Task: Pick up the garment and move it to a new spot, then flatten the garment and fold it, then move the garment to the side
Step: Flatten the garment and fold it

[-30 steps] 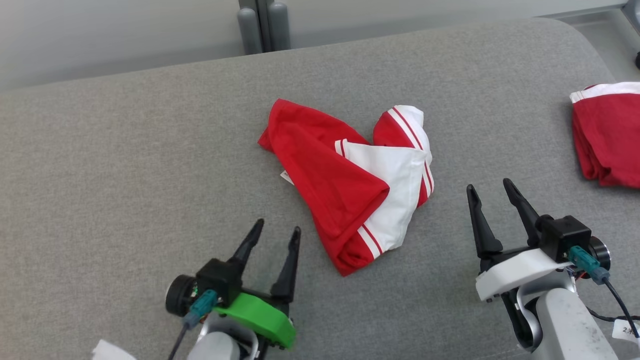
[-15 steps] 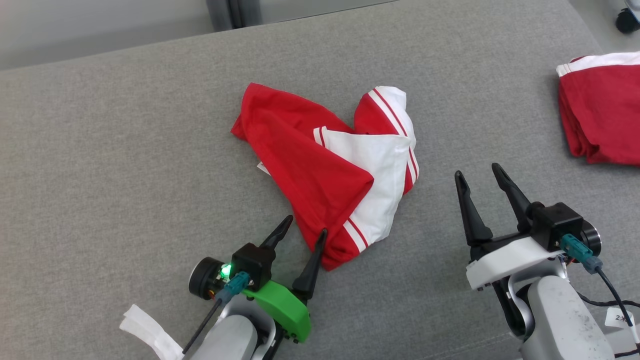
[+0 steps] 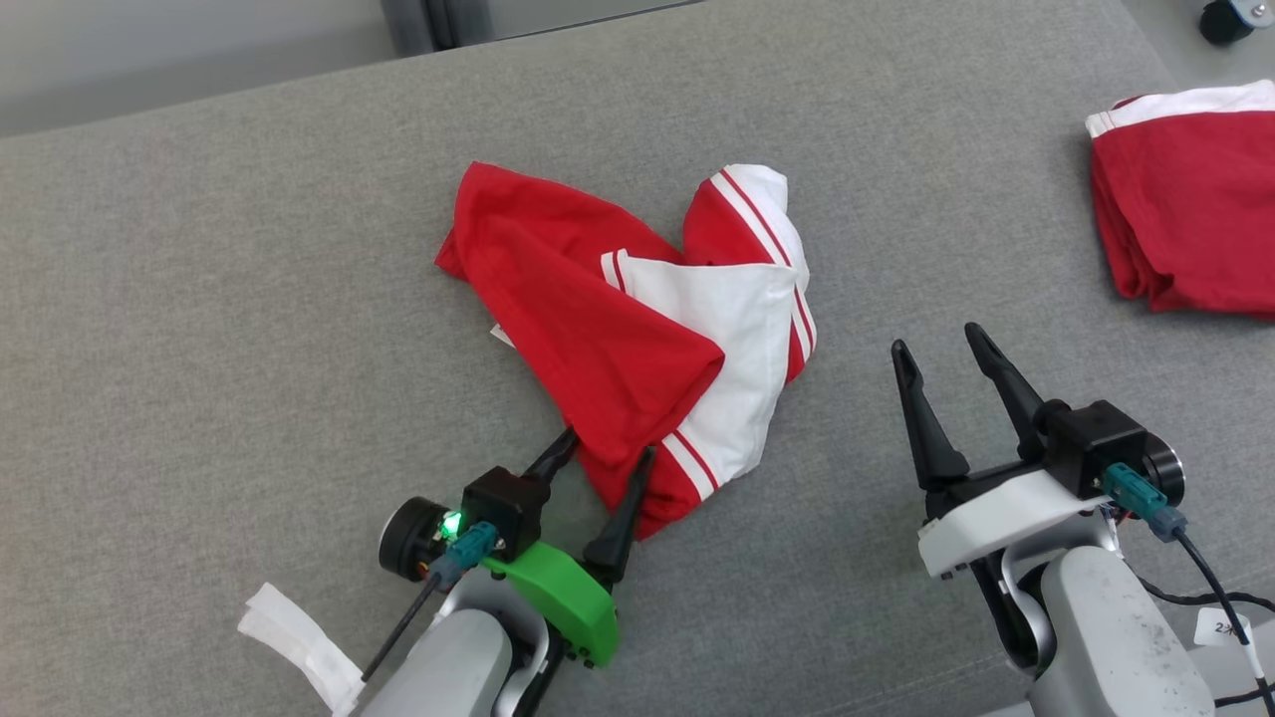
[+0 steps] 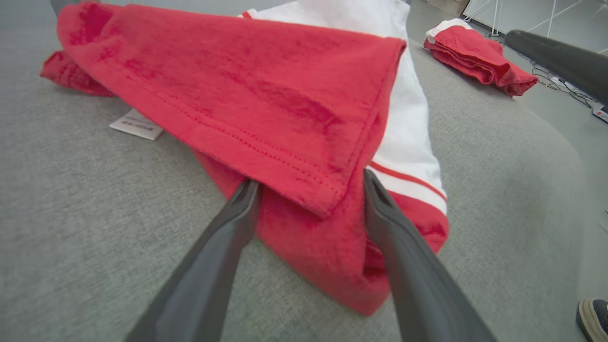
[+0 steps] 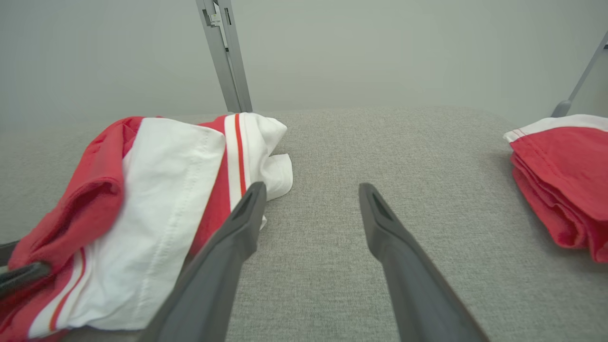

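The garment (image 3: 637, 329), red with white panels and stripes, lies crumpled in the middle of the grey padded surface (image 3: 249, 299). My left gripper (image 3: 609, 444) is open, its two fingers straddling the garment's near red corner. In the left wrist view the red hem of the garment (image 4: 266, 95) sits between the spread fingers of the left gripper (image 4: 309, 179). My right gripper (image 3: 936, 339) stands open and empty to the right of the garment, apart from it. In the right wrist view the right gripper (image 5: 312, 186) points over bare cloth, with the garment (image 5: 166, 190) at its left.
A second red and white garment (image 3: 1185, 229) lies folded at the far right edge. A white strip (image 3: 299, 647) hangs by my left forearm. A grey post (image 5: 225, 52) rises behind the surface. A shoe (image 4: 593, 318) shows on the floor beside the surface.
The head camera has shifted. My left gripper has moved forward and right, from beside the garment's near corner to straddling it. The right gripper has stayed open.
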### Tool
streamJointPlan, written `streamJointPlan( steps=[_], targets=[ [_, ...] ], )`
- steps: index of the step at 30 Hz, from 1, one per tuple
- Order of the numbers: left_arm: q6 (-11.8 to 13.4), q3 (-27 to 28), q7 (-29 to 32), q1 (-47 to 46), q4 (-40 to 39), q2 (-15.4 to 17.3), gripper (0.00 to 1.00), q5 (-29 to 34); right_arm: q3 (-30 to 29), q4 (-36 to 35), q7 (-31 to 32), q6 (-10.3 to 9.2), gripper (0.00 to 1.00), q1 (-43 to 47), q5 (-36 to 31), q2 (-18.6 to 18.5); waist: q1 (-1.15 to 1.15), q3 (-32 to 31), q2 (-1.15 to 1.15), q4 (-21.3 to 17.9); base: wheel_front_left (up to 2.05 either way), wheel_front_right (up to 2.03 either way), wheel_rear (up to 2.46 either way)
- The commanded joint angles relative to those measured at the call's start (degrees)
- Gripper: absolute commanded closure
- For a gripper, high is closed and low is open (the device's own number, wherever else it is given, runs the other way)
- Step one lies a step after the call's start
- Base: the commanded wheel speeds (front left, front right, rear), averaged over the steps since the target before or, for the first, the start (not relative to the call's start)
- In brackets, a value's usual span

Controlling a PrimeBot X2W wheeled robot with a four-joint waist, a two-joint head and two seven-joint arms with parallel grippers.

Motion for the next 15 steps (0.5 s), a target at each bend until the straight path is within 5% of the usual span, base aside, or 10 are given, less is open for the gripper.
streamJointPlan(
  steps=[1, 5, 15],
  targets=[
    [-0.12, 0.6, -0.04, -0.42, 0.09, 0.14, 0.09, 0.82, 0.08, 0.25, -0.1, -0.09, 0.0, -0.59, 0.0, -0.19, 0.0, -0.12, 0.0, -0.04, 0.0, 0.0, 0.0],
    [-0.12, 0.73, -0.04, -0.02, 0.15, -0.09, 0.95, 0.91, 0.27, 0.44, -0.09, -0.09, 0.0, -0.44, -0.06, -0.19, 0.0, -0.48, 0.0, 0.03, 0.0, 0.0, 0.0],
    [-0.11, 6.54, -0.04, 2.21, -7.43, -0.37, 1.0, 1.52, -0.62, 1.38, -0.1, -0.09, 0.0, 0.94, -0.26, -0.19, 0.0, -2.97, 0.0, 2.75, 0.0, 0.0, 0.0]
  ],
)
